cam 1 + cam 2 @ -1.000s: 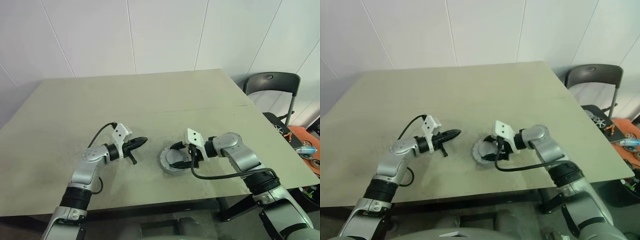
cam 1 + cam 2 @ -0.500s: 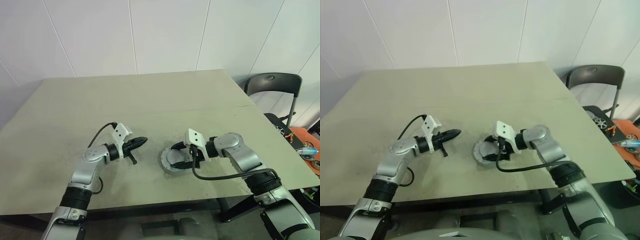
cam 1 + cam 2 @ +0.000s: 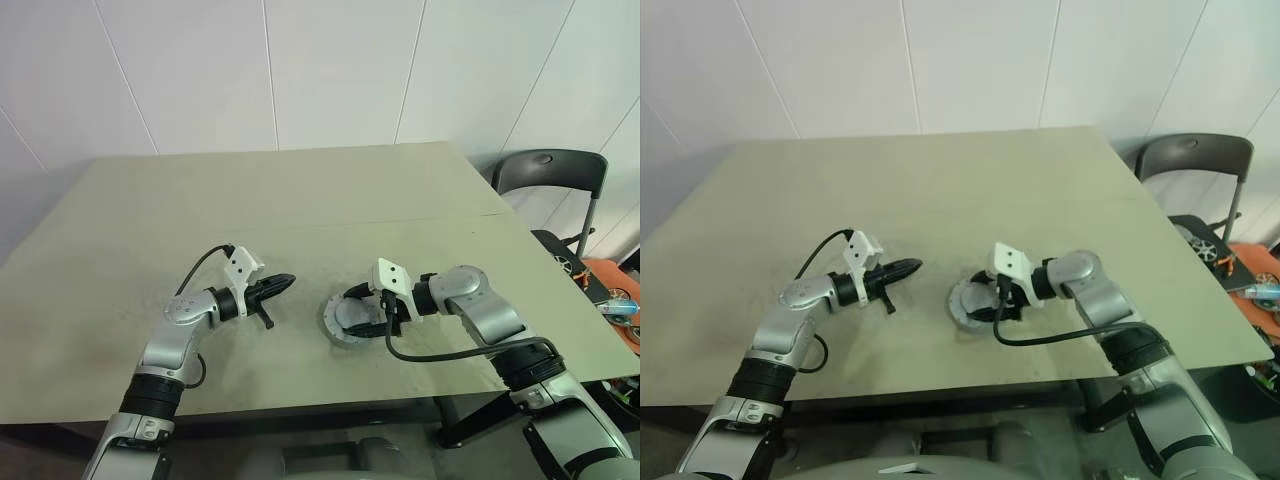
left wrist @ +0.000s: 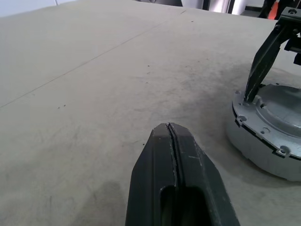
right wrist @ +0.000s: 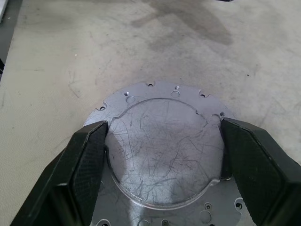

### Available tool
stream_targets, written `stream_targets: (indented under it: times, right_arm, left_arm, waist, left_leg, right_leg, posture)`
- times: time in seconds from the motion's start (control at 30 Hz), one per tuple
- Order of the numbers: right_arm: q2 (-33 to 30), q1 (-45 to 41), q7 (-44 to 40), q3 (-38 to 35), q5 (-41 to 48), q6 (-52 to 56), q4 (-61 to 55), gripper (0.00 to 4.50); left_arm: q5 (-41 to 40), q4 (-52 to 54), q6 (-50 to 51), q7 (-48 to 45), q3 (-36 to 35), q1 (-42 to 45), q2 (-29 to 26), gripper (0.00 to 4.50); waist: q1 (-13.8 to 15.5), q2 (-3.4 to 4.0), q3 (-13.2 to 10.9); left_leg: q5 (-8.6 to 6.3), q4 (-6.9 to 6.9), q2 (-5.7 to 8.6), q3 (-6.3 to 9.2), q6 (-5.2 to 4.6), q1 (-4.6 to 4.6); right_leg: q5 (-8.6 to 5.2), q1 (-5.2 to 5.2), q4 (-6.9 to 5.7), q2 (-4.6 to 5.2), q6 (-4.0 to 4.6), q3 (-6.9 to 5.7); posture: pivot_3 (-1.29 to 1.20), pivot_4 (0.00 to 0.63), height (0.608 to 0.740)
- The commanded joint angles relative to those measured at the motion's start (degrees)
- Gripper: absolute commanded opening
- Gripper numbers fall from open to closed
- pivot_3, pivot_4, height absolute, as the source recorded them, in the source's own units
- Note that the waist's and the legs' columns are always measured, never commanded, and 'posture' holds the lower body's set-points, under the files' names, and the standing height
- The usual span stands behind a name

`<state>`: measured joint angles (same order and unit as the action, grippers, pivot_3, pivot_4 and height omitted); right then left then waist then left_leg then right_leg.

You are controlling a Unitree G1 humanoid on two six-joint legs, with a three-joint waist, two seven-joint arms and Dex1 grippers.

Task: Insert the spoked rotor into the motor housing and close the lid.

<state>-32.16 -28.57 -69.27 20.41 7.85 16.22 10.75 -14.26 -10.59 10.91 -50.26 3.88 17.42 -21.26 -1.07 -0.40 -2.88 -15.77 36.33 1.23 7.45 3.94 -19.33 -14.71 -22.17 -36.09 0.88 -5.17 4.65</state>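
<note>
The lid [image 5: 164, 155], a scratched grey-silver disc with a holed flange, lies flat on the table [image 3: 300, 200], right of centre, near the front edge. It caps a low round body, the motor housing [image 4: 263, 157]; just its side wall shows. The spoked rotor is hidden. My right gripper [image 3: 362, 312] points leftward and down over the lid. Its two black fingers [image 5: 84, 160] press against opposite sides of the lid's raised middle. My left gripper [image 3: 287, 280] hovers a hand's width left of the lid with its fingers pressed together and nothing between them.
A black chair [image 3: 545, 170] stands past the table's right edge. Lower down on that side are orange and coloured items [image 3: 615, 295]. The table's front edge runs close below both arms.
</note>
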Motion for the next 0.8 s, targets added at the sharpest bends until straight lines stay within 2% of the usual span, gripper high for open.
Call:
stream_targets:
  times: [0.03, 0.2, 0.53, 0.8]
  right_arm:
    - [-1.9, 1.1, 1.5, 2.3, -5.1, 1.2, 3.8, 3.46]
    - [-2.2, 1.2, 1.5, 2.3, -5.1, 1.5, 3.9, 3.46]
    - [-3.6, 1.8, -4.5, 0.2, 0.5, 5.3, 0.4, 3.46]
    - [-3.3, 2.1, -3.0, 1.4, -2.1, 3.4, 3.3, 3.46]
  left_arm:
    - [-0.1, 2.2, -0.1, -0.2, 0.3, 0.9, -0.4, 0.0]
    - [-0.1, 2.4, 0.1, 0.0, 0.4, 0.9, -0.3, 0.0]
    - [-0.2, 1.9, -0.1, 0.1, 0.6, 1.2, -0.4, 0.0]
    - [-0.1, 1.2, -0.6, 0.2, 0.7, 1.6, -0.2, 0.0]
  waist:
    - [0.0, -0.01, 0.0]
    - [0.0, -0.01, 0.0]
    - [0.5, -0.01, 0.0]
    - [0.5, -0.02, 0.0]
  left_leg:
    - [0.0, 0.02, 0.0, 0.0, 0.0, 0.0]
    - [0.0, 0.0, 0.0, 0.0, 0.0, 0.0]
    - [0.0, -0.07, 0.04, 0.0, 0.0, -0.11]
    - [-0.01, -0.12, 0.07, 0.0, 0.0, -0.12]
  right_leg:
    - [0.0, 0.01, 0.0, 0.0, 0.01, 0.0]
    - [0.0, 0.0, 0.0, 0.0, 0.0, 0.0]
    - [0.01, -0.07, 0.1, 0.05, 0.0, 0.0]
    - [0.0, -0.06, 0.16, 0.1, -0.02, -0.02]
  posture:
    - [0.0, 0.0, 0.74]
    - [0.0, 0.0, 0.74]
    - [0.0, 0.0, 0.74]
    - [0.0, 0.0, 0.74]
